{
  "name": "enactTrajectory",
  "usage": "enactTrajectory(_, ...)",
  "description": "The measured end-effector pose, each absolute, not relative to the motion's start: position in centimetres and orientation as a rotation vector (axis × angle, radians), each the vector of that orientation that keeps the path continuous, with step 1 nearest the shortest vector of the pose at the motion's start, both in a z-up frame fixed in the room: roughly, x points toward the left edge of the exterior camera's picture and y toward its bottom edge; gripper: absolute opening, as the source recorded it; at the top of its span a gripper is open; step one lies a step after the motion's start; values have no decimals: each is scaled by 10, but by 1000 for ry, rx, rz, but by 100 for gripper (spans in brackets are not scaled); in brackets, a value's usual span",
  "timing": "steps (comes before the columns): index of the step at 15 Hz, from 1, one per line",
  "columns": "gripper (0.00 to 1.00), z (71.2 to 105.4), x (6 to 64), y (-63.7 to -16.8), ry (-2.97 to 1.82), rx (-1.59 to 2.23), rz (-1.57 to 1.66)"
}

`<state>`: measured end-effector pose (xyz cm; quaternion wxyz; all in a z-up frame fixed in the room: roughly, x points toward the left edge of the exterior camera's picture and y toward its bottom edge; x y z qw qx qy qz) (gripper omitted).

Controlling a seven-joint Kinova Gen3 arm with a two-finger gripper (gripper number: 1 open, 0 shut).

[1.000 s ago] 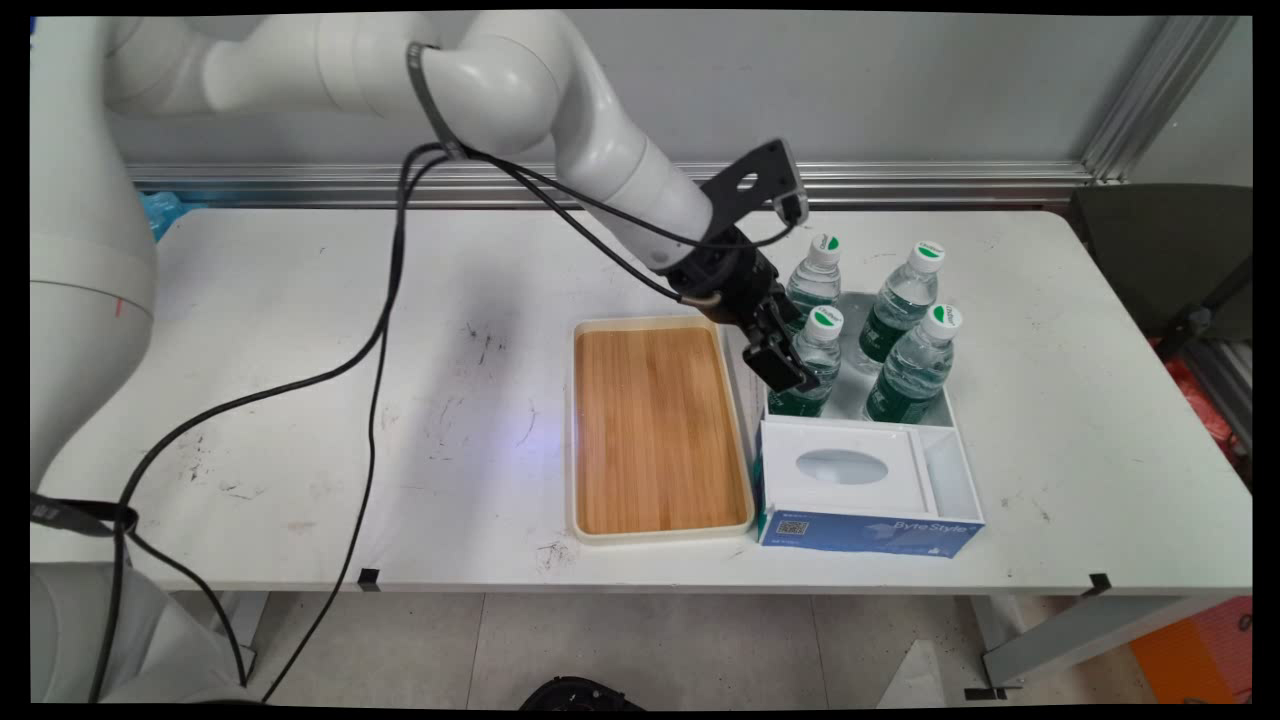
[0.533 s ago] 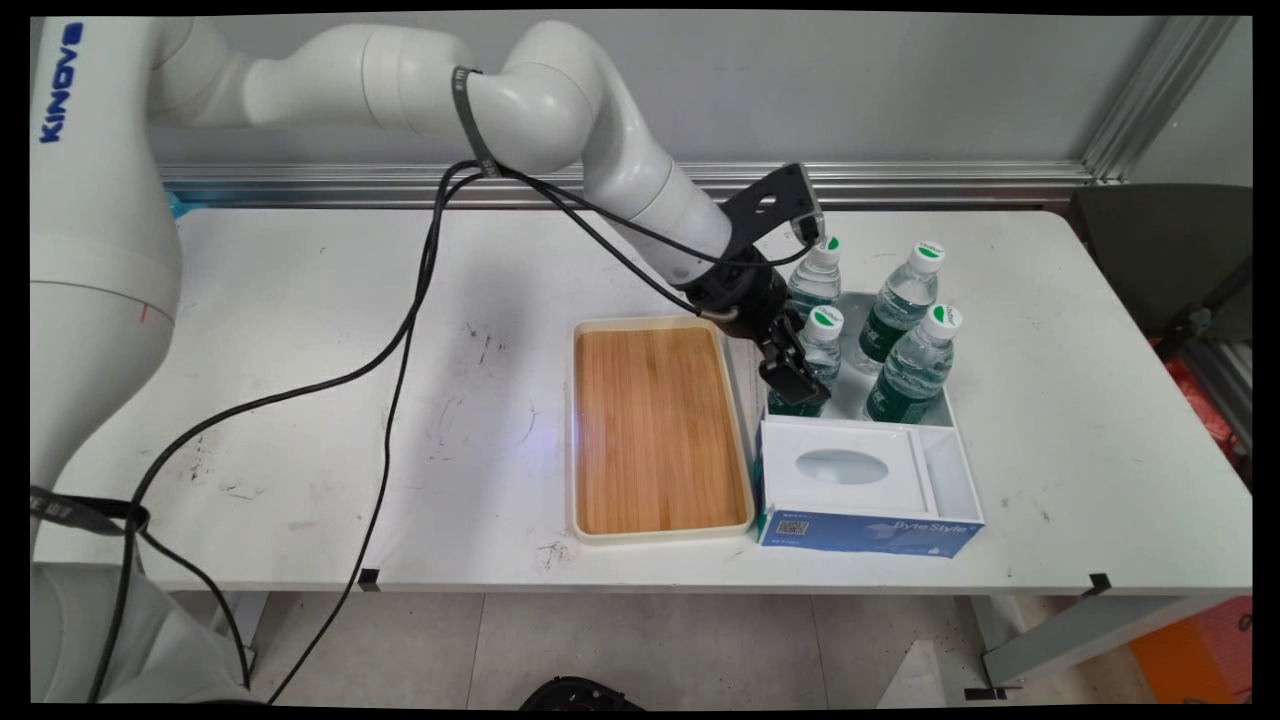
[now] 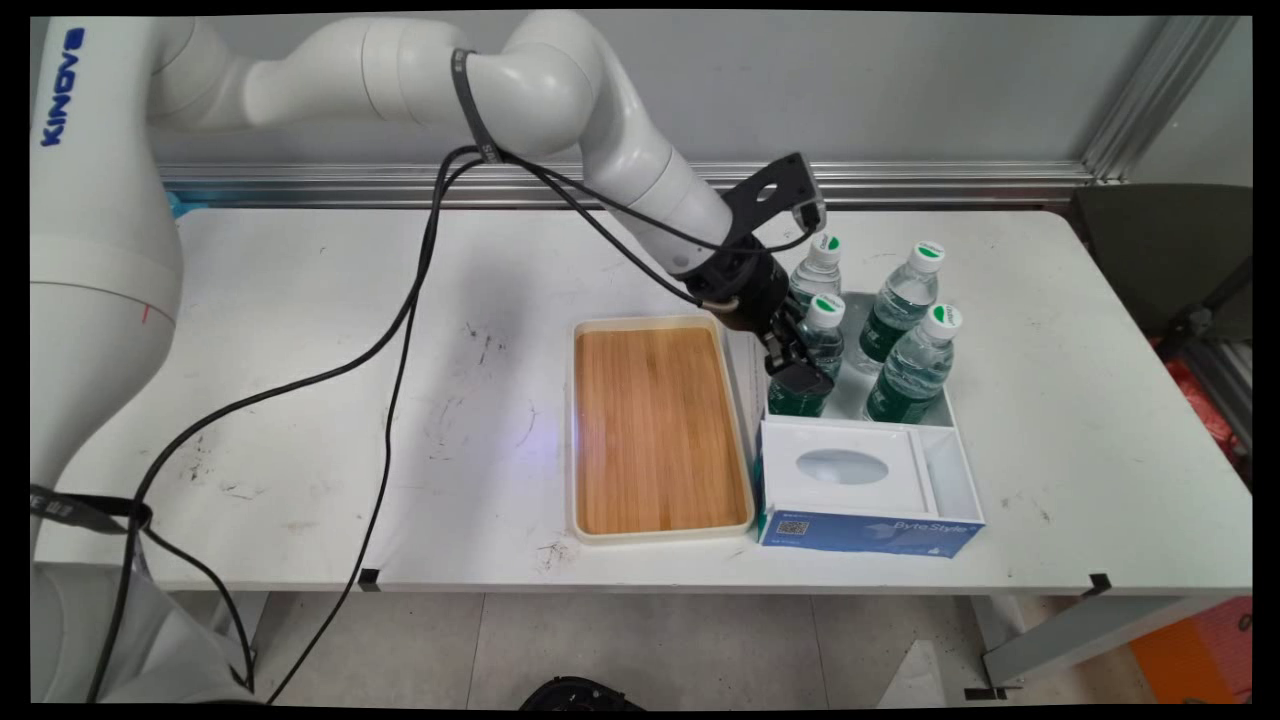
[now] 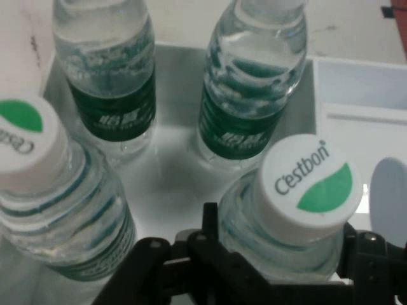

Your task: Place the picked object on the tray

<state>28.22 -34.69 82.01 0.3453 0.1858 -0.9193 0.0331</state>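
On your white table [image 3: 300, 330], your claw [image 3: 797, 372] sits closed around the near-left water bottle [image 4: 299, 216], squeezing its sides.

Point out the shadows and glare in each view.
Main view: the arm throws a soft grey shadow on the table, left of the tray, and the tray's wood shows a pale sheen toward its left side. Hand view: light glints on the bottles, and the box floor between them is shaded.
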Motion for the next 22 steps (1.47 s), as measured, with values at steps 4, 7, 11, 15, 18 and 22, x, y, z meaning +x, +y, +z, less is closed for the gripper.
enactTrajectory(4,0,843,282,-347,-2365,482,99)
enactTrajectory(7,0,865,284,-344,-2363,463,128)
enactTrajectory(11,0,896,299,-334,-2381,466,173)
enactTrajectory(15,0,919,330,-312,-2402,527,206)
enactTrajectory(18,0,929,364,-293,-2415,601,234)
enactTrajectory(22,0,927,403,-280,-2416,698,266)
